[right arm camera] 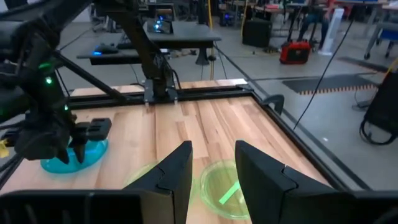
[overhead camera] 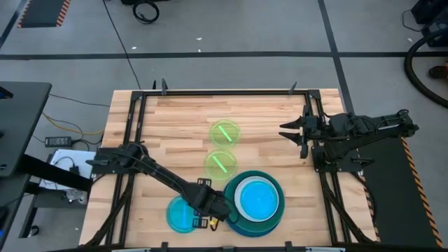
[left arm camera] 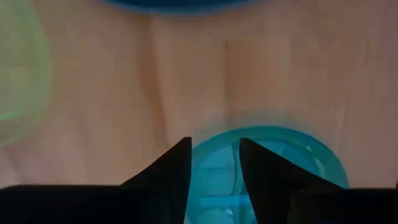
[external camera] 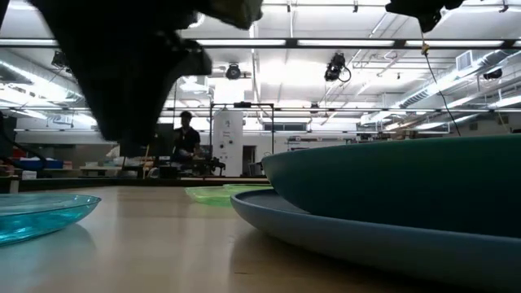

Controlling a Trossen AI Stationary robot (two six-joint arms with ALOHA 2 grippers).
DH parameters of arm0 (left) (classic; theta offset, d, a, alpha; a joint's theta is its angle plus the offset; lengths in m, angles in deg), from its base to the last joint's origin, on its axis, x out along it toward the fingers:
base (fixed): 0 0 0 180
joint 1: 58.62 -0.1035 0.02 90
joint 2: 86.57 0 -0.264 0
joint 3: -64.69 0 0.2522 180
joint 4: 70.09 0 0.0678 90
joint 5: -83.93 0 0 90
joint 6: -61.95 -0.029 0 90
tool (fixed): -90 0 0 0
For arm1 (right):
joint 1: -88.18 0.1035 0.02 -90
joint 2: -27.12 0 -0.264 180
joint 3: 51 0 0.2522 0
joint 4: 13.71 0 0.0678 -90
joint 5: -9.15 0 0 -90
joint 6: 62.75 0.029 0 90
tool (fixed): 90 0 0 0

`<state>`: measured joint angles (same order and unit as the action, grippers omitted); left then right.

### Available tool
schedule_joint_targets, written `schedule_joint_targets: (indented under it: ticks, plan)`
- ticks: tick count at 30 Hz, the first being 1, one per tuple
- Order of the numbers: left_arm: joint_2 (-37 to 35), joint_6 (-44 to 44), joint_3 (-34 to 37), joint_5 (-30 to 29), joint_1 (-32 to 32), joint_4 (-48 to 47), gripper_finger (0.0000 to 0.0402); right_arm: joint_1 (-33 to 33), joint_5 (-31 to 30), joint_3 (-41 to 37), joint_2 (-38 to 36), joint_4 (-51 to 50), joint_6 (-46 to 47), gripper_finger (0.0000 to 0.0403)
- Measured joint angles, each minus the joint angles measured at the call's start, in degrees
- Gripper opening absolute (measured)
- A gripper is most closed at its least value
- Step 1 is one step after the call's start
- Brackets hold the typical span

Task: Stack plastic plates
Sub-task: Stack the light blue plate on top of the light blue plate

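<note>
Stack [overhead camera: 255,201]: you see a cyan plate nested on white, teal, blue.
Left gripper [left arm camera: 214,163]: narrowly parted over loose cyan plate [overhead camera: 181,213].
Right gripper [right arm camera: 212,163]: narrowly parted, empty.

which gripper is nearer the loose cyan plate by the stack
Left. The left gripper hovers at the cyan plate; the right gripper waits far across the table.

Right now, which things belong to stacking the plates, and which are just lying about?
Job: stack; loose cyan plate; two lime plates; left pincer over the cyan plate.
Lying about: floor cable; power strip.
</note>
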<state>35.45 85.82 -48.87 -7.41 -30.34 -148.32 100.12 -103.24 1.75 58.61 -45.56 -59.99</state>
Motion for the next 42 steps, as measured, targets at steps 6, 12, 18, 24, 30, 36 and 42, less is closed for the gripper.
schedule_joint_targets:
  ticks: [6, 12, 18, 24, 30, 36, 42]
  plan:
    - [-1.7, 0.1, 5.4, 1.0, -0.7, 3.2, 0.0141, 0.0, 0.0, 0.0, 0.1, 0.7, -1.4, 0.0132]
    - [-7.5, 2.5, 14.8, 2.3, -1.6, 9.8, 0.0141, 0.0, 0.0, 0.0, 0.4, 0.9, -1.3, 0.0132]
    - [-12.2, 2.6, 24.7, 5.4, -3.8, 16.9, 0.0141, 0.0, 0.0, 0.0, 1.6, 0.9, -0.8, 0.0132]
    - [-13.4, -0.1, 31.0, 9.8, -6.8, 21.5, 0.0141, 0.0, 0.0, 0.0, 2.8, 0.9, -0.1, 0.0132]
    - [-13.6, -3.3, 33.8, 16.5, -8.8, 26.4, 0.0139, 0.0, 0.0, 0.0, 3.1, 0.9, 0.1, 0.0132]
    - [-13.6, -5.4, 33.9, 16.8, -9.0, 26.0, 0.0090, 0.0, 0.0, 0.0, 3.1, 0.9, 0.6, 0.0132]
    - [-13.4, -5.3, 34.0, 18.1, -8.9, 26.1, 0.0017, 0.0, 0.0, 0.0, 3.1, 0.4, 1.2, 0.0132]
